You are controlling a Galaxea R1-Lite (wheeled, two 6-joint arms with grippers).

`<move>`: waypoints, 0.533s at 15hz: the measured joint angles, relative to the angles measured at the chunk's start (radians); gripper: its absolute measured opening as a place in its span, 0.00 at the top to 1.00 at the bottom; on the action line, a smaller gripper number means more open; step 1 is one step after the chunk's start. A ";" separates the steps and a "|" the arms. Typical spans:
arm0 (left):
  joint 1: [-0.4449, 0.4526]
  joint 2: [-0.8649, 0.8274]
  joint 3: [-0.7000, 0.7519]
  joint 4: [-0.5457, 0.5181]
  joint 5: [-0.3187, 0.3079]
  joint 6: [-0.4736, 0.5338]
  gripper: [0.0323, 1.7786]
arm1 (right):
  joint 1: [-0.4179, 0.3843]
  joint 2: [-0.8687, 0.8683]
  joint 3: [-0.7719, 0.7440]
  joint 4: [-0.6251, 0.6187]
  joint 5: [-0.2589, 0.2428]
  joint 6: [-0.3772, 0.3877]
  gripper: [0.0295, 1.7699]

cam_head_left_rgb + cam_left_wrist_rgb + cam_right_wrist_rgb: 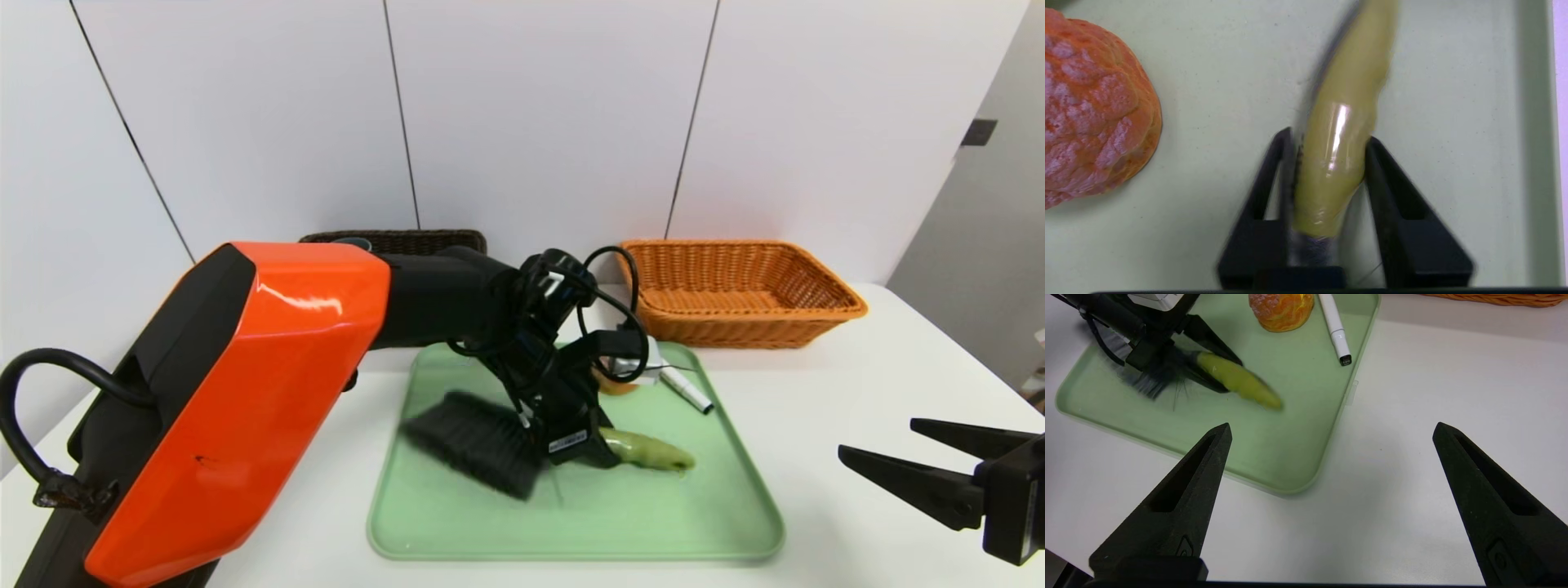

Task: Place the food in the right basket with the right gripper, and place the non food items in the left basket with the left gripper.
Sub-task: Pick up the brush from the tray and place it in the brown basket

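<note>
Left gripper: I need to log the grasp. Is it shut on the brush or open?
Shut. The left gripper has a finger pressed on each side of the brush handle, above the green tray.

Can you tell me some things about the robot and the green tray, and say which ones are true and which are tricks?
1. The left claw is shut on the green handle of the dark-bristled hand brush. True.
2. The round, crackly orange-pink bun is already inside the orange woven basket. False: the bun lies on the pale green plastic tray.
3. The right claw is open and holds nothing. True.
4. The thin white marker with a black tip is lying on the white table. False: it lies on the tray, next to the bun.
5. The dark brown woven basket stands behind the left arm, by the wall. True.
</note>
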 joint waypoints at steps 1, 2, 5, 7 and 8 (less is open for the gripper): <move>0.000 0.000 0.000 0.000 0.001 0.000 0.75 | 0.000 0.000 0.000 0.000 0.000 0.000 0.04; 0.001 -0.001 0.000 0.001 0.001 0.000 0.75 | 0.000 0.000 0.000 0.000 0.000 0.000 0.04; 0.001 -0.010 0.001 0.006 0.005 0.002 0.75 | 0.000 0.000 0.000 0.000 0.000 0.000 0.04; 0.002 -0.017 0.001 0.002 0.005 0.003 0.75 | 0.000 -0.001 0.000 0.000 0.000 0.000 0.04; 0.002 -0.024 0.001 0.001 0.004 0.003 0.75 | 0.000 -0.001 0.000 0.000 0.000 0.000 0.04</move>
